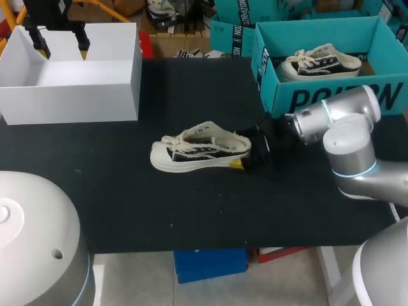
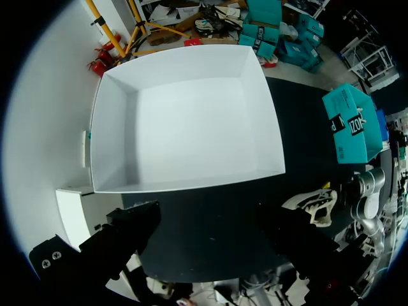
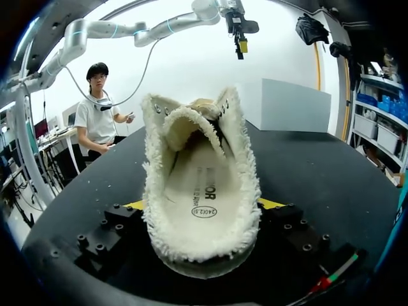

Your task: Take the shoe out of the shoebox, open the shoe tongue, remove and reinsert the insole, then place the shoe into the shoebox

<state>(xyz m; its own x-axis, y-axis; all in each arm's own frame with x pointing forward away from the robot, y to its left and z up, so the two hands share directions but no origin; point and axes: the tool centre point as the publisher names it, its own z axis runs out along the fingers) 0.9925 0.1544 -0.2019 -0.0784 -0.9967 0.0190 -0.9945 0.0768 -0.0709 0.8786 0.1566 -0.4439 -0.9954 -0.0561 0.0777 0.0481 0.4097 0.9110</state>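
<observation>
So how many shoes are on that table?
2. One shoe lies mid-table, heel held by the right gripper; the other shoe sits in the teal shoebox. More could hide there.

Silver-grey right arm [image 1: 347,137], rounded joints with pale blue rings, black screw-studded fingers [image 3: 105,239], yellow tips

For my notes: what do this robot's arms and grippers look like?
The left arm and right arm are made of rounded silver-grey segments with light blue rings at the joints. The left gripper and right gripper are black and blocky with yellow fingertips. Screw heads show on the right one.
</observation>
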